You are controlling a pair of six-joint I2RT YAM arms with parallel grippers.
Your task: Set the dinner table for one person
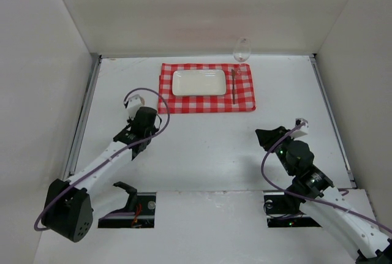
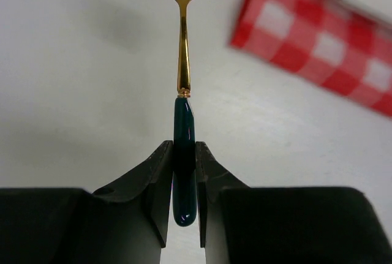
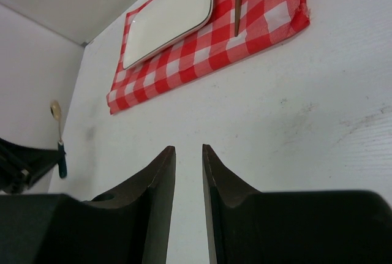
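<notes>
1. Laid: the checked cloth point(image 1: 184, 101) lies far-centre on the dinner table point(image 1: 202, 147), with the plate point(image 1: 198, 82), a slim utensil point(image 1: 233, 86) and a glass point(image 1: 242, 49)
2. The left gripper point(image 2: 184, 154) pinches the spoon point(image 2: 183, 62) by its green handle, short of the cloth
3. The right gripper point(image 3: 188, 154) is empty, jaws slightly apart
4. Judged left: placing the spoon

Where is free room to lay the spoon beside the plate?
Free: the cloth strip left of the plate, and the table in front of the cloth. Crowded: right of the plate, by utensil and glass.
</notes>
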